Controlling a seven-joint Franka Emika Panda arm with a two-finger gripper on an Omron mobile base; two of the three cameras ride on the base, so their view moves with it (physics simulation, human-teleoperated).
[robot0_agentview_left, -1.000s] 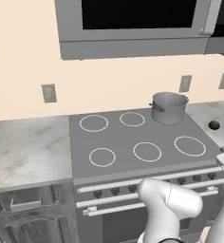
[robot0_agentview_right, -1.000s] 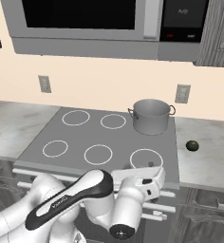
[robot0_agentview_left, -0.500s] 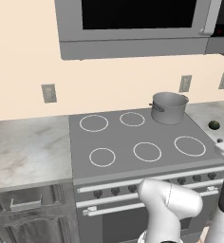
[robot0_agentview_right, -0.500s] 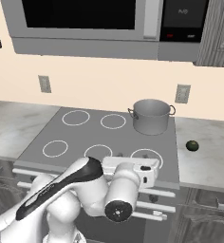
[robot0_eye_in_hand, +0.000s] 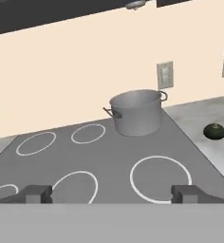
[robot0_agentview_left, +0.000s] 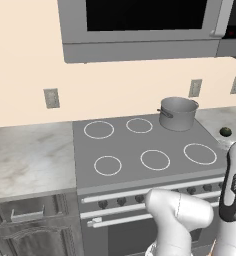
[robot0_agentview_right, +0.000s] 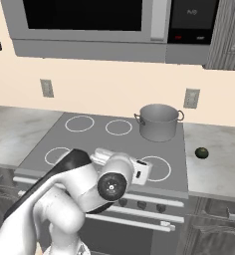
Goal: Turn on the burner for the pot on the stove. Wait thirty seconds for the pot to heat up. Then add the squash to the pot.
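A dark grey flat-top stove (robot0_agentview_left: 140, 150) with five visible thin white burner rings spans the frame, set between pale marbled stone counters (robot0_agentview_left: 25, 160) under a cream wall with grey outlets. A grey microwave (robot0_agentview_right: 84, 25) with a black window hangs above. On the back right ring stands the plain grey metal pot (robot0_eye_in_hand: 136, 113), small handles at its sides. The small dark green squash (robot0_eye_in_hand: 214, 131) lies on the right counter, well apart from the pot. The white arm's two-finger gripper (robot0_eye_in_hand: 111, 194) hovers over the stove's front edge, jaws spread wide and holding nothing. No knob appears turned yet; the step in hand is likely lighting the pot's burner, which calls for dropping to the row of dark front knobs (robot0_agentview_left: 140, 199) and picking the one that serves the back right ring.
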